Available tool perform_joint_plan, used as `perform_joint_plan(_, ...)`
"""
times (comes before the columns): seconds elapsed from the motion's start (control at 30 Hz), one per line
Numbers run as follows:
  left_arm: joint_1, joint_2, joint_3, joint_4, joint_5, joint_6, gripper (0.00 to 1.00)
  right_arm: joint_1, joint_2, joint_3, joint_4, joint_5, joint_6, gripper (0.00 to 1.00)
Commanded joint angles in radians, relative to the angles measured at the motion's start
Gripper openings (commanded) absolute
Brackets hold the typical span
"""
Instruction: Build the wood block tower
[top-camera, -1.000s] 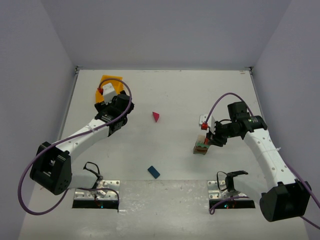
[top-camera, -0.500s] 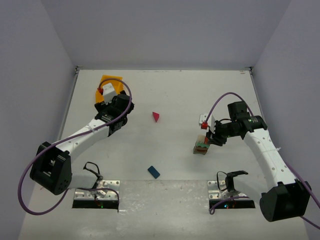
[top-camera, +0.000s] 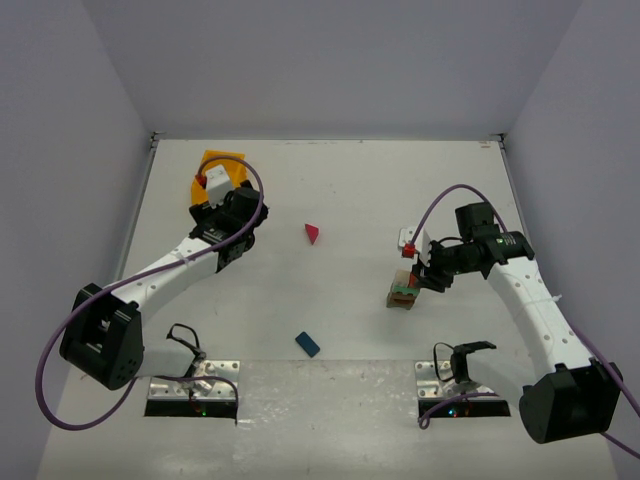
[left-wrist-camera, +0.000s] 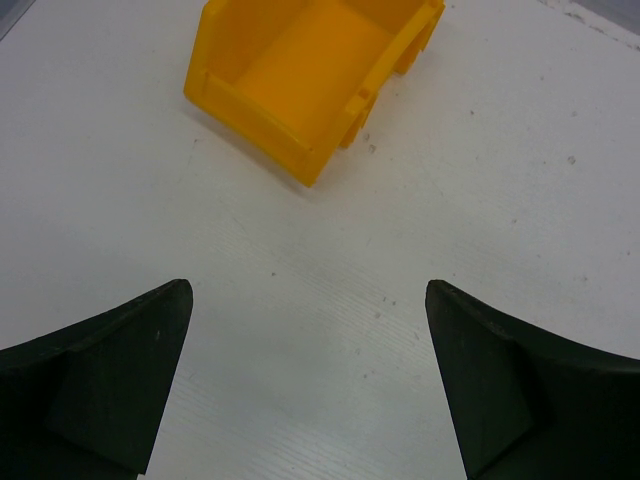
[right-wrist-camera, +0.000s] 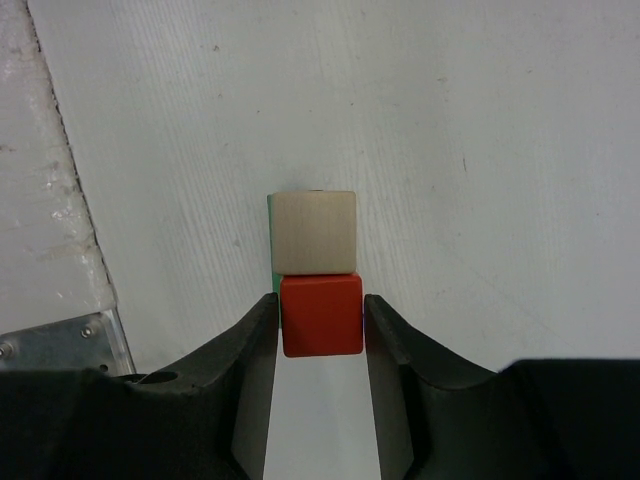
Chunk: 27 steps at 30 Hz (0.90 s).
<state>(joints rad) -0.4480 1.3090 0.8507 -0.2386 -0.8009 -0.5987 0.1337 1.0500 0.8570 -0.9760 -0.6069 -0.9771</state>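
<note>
The tower (top-camera: 402, 294) stands right of centre: an olive-brown base, green above it, then a red cube and a cream block on top. In the right wrist view my right gripper (right-wrist-camera: 320, 312) has its fingers tight against both sides of the red cube (right-wrist-camera: 320, 316). The cream block (right-wrist-camera: 316, 232) lies just beyond it, and a green edge (right-wrist-camera: 272, 245) shows underneath. From above, the right gripper (top-camera: 420, 277) is at the tower's top. A magenta prism (top-camera: 313, 233) and a blue block (top-camera: 307, 344) lie loose on the table. My left gripper (left-wrist-camera: 305, 295) is open and empty.
The yellow-orange bin (left-wrist-camera: 250, 112) lies just ahead of the left gripper (top-camera: 215, 205), at the far left of the table (top-camera: 222, 163), and shows nothing inside. Metal base plates (top-camera: 193, 385) sit at the near edge.
</note>
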Motion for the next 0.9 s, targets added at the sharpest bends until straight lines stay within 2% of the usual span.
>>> perform_joint_plan(0.0, -0.001, 0.001, 0.042, 0.012, -0.001, 0.011, 1.00, 0.006, -0.008, -0.004, 0.013, -0.033, -0.006, 0.40)
perform_joint_plan(0.33, -0.001, 0.001, 0.041, 0.010, 0.008, 0.013, 1.00, 0.006, -0.005, -0.003, 0.013, -0.037, -0.006, 0.40)
perform_joint_plan(0.43, 0.000, 0.001, 0.041, 0.011, 0.010, 0.015, 1.00, 0.008, -0.005, 0.000, 0.013, -0.034, -0.002, 0.51)
perform_joint_plan(0.57, -0.001, 0.001, 0.039, 0.012, 0.016, 0.019, 1.00, 0.009, -0.014, 0.001, 0.013, -0.016, 0.000, 0.75)
perform_joint_plan(0.73, -0.003, 0.001, 0.039, 0.012, 0.021, 0.019, 1.00, 0.009, -0.034, 0.008, -0.009, 0.002, -0.012, 0.97)
perform_joint_plan(0.87, -0.006, 0.001, 0.040, 0.012, 0.029, 0.023, 1.00, 0.008, -0.058, 0.021, -0.004, 0.016, -0.014, 0.99)
